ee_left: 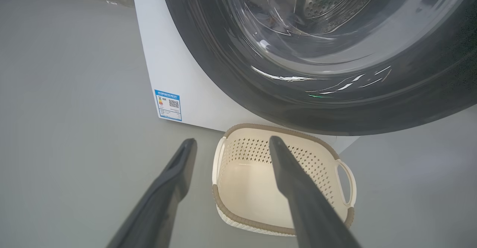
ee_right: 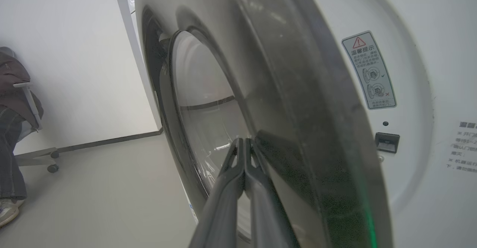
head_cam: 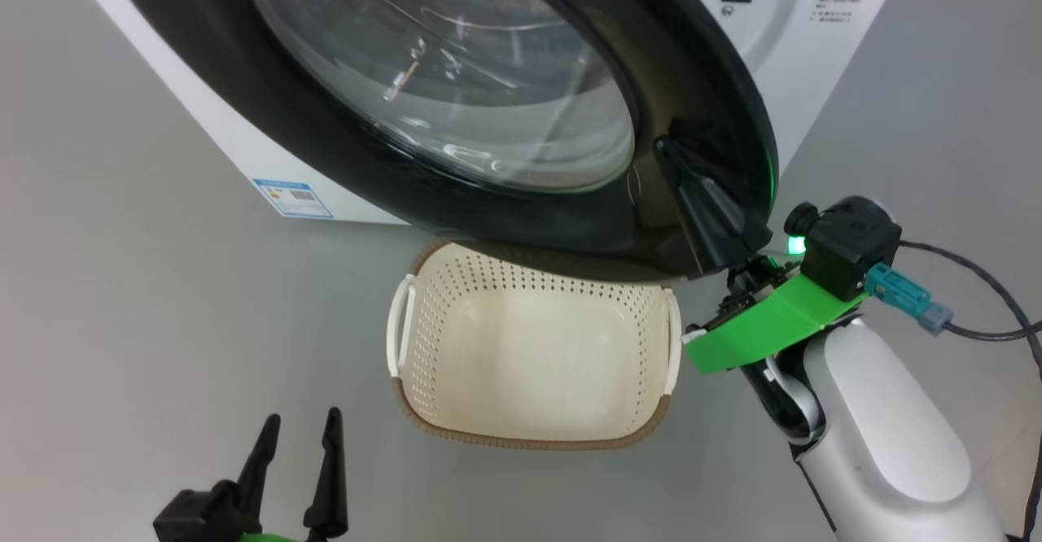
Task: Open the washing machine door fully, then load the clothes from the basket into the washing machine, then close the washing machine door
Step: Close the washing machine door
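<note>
Nearest you, your left gripper (head_cam: 302, 416) stood released, fingers spread and holding nothing, well above the floor (head_cam: 122, 322) short of the basket (head_cam: 529, 442). The basket sat on the floor against the machine's front edge, under the door's lower rim, and it lay bare. From that I judge the clothes were in the drum and closing was the step in hand.

Your right gripper (ee_right: 244, 140) was clenched on nothing, its two fingers pressed together and laid flat against the door (head_cam: 700, 102) near its free edge, beside the dark handle (head_cam: 708, 208). The door stood partly open from the washing machine (head_cam: 814, 78). To do this well, you wanted a steady push close to that free edge, following the door's arc, until it met the latch slot (ee_right: 387, 142) on the white front.

The basket's far rim lay below the door's swing; it looked low enough, though I could not tell for sure. Your cable (head_cam: 977, 281) trailed behind the right wrist. Well apart, by the wall, a person's leg (ee_right: 9, 158) and a wheeled chair (ee_right: 52, 168) stood clear of your work.
</note>
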### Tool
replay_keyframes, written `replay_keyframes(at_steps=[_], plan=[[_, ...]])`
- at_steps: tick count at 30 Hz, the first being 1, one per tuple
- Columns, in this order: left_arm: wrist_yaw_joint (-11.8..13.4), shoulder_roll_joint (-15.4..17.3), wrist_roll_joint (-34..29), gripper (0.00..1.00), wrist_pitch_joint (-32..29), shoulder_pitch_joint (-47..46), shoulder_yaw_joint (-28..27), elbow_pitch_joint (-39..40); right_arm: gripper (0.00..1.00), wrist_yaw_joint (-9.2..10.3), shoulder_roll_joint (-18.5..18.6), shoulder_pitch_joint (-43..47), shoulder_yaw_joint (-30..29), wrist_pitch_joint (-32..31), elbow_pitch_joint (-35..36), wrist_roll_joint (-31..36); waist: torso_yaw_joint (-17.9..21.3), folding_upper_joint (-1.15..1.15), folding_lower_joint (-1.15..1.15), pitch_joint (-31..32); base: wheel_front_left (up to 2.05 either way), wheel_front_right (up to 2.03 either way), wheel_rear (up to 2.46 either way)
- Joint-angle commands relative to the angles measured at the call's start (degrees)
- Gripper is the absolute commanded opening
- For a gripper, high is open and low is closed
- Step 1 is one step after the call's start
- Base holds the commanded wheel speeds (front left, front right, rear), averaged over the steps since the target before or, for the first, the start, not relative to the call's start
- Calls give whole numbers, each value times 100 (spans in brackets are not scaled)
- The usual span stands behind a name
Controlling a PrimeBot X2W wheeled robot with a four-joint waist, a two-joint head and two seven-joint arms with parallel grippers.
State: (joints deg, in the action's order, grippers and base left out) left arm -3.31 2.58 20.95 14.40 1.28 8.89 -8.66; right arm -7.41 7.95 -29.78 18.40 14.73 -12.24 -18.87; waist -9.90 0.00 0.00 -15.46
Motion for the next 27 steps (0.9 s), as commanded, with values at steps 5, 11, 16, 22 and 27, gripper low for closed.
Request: replay_keyframes(at_steps=[5, 11, 16, 22, 27], plan=[[-57, 30, -120, 100, 60, -237, -240, 174, 0, -8, 2, -270, 7, 27, 184, 111, 115, 0, 0, -277, 0, 0, 0], [-68, 30, -87, 100, 60, -377, -212, 224, 0, -8, -50, -564, 7, 27, 201, 150, 156, 0, 0, -499, 0, 0, 0], [-88, 30, -92, 100, 60, -443, -174, 237, 0, -8, -29, -848, 24, 27, 220, 172, 174, 0, 0, -640, 0, 0, 0], [-119, 30, -104, 100, 60, -465, -159, 211, 0, -8, 68, -1228, 128, 27, 216, 209, 171, 0, 0, -771, 0, 0, 0], [-144, 30, -96, 100, 60, -479, -105, 188, 0, -8, 185, -1492, 175, 27, 131, 199, 106, 0, 0, -821, 0, 0, 0]])
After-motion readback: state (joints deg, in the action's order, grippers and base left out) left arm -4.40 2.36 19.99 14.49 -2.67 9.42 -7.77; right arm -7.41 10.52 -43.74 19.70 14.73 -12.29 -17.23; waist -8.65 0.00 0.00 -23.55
